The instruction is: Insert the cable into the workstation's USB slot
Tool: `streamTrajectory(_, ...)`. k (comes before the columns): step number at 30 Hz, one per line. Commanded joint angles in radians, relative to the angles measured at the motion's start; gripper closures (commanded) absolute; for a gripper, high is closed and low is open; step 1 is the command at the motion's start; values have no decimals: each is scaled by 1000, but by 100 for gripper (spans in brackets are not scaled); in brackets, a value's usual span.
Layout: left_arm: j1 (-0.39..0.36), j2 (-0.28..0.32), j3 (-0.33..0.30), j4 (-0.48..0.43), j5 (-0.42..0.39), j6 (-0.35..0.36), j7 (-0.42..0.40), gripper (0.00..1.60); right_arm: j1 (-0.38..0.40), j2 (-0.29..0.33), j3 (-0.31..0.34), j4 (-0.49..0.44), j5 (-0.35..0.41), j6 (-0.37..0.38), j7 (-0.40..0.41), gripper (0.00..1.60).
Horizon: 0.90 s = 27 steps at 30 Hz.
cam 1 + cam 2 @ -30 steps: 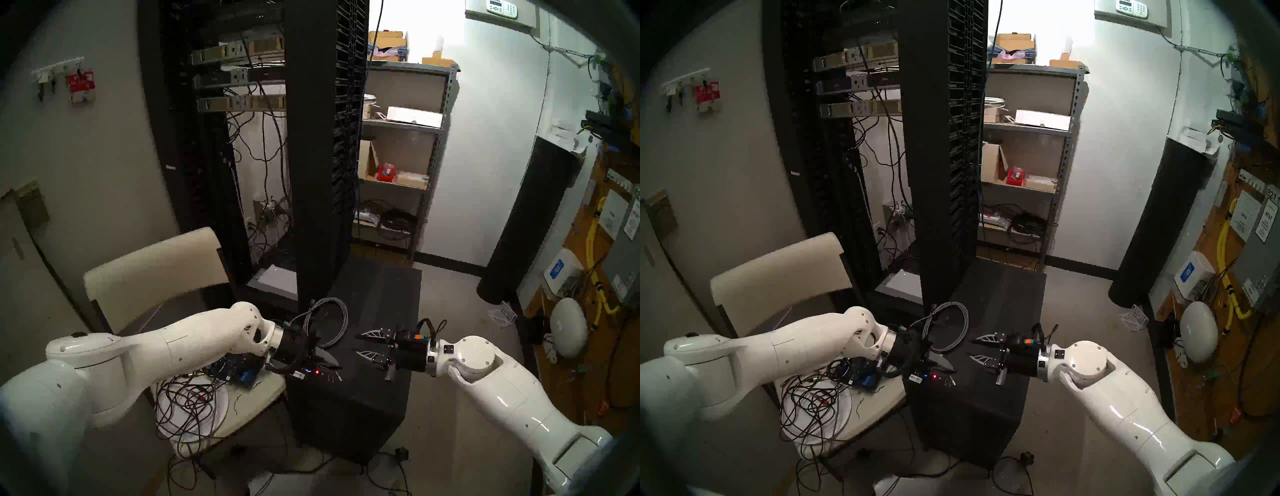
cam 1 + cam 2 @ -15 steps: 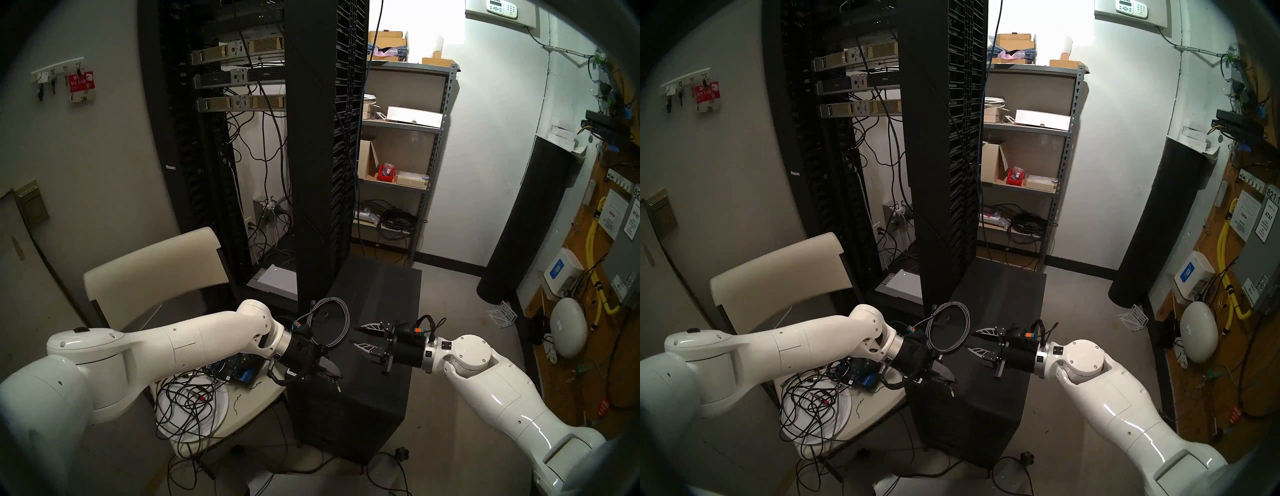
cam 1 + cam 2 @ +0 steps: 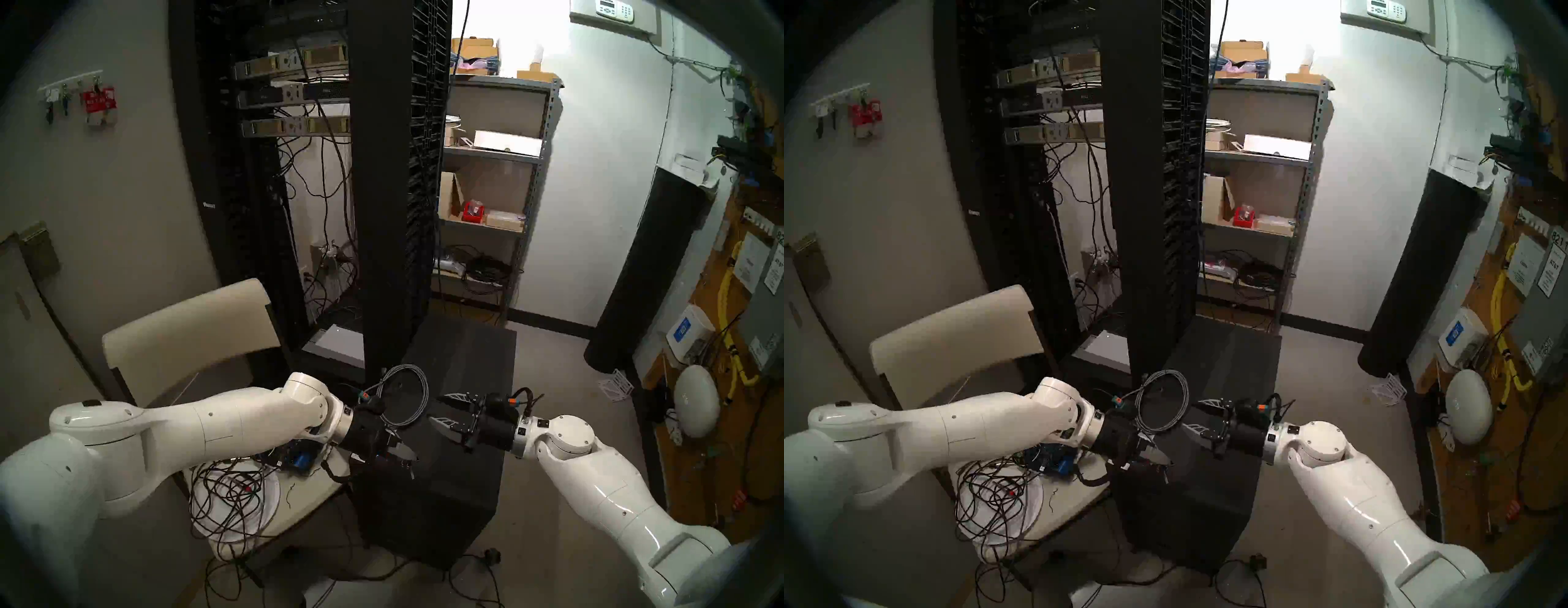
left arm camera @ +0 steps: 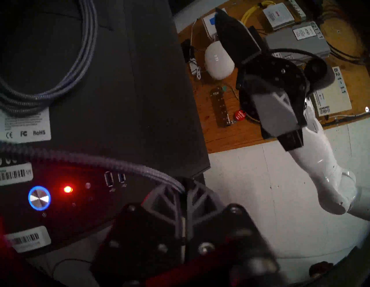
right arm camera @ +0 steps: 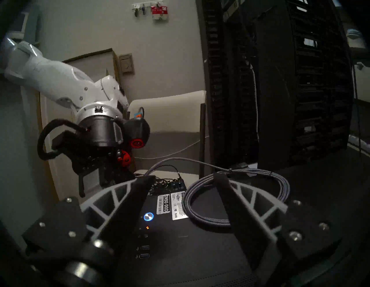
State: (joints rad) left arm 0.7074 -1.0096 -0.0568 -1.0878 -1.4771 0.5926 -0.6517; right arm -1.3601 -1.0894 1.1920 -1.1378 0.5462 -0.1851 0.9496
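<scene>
Cable pinched above the tower's front ports

Grey braided cable (image 4: 128, 167) runs across the top of the large black tower workstation (image 3: 462, 471), which stands on the floor just right of a cream folding chair (image 3: 191, 335) and in front of a tall black server rack (image 3: 394, 178). Most of the cable lies coiled in a loose loop (image 3: 405, 395) on the far left part of the case top, partly over a white label printed with compliance marks (image 4: 26, 128). One strand leaves the coil and leads to the left gripper (image 4: 183, 192), whose two ribbed grey fingers are pressed together on it (the plug end itself is hidden behind the fingertips, so its angle cannot be told). That gripper hovers over the near left edge of the case, just beside the control strip: a round button ringed in blue light (image 4: 39, 198), a red LED (image 4: 68, 189), and two small USB slots (image 4: 115, 178) side by side. Whether the cable end touches the case cannot be told.

Over the middle of the case top, the right gripper (image 5: 182, 184) points toward the left one with its fingers spread apart and nothing between them. Its right-hand fingertip (image 5: 219, 178) sits in front of the coil in the wrist view, though contact is not clear.

On the chair seat lie a white plate under a tangle of thin black wires (image 3: 231, 496) and a blue circuit board (image 3: 297, 458).
</scene>
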Motion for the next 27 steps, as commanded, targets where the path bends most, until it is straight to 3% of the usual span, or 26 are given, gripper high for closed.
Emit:
streamTrajectory(1, -12, 5, -1, 19, 115, -124, -108, 160, 53, -59, 23, 26, 82, 7, 52, 55)
streamTrajectory(6, -6, -4, -8, 43, 193, -210, -173, 160, 69, -77, 21, 62, 110, 21, 100, 75)
streamTrajectory(16, 15, -34, -21, 109, 283, -380, -293, 160, 106, -126, -3, 156, 147, 71, 216, 72)
streamTrajectory(19, 21, -42, -14, 127, 317, -438, -318, 160, 127, -132, -16, 191, 142, 82, 244, 80)
streamTrajectory(24, 20, -51, -7, 143, 365, -531, -335, 160, 150, -128, -29, 213, 144, 103, 302, 82)
streamTrajectory(27, 17, -54, -5, 145, 381, -553, -337, 160, 155, -129, -36, 230, 143, 106, 326, 82)
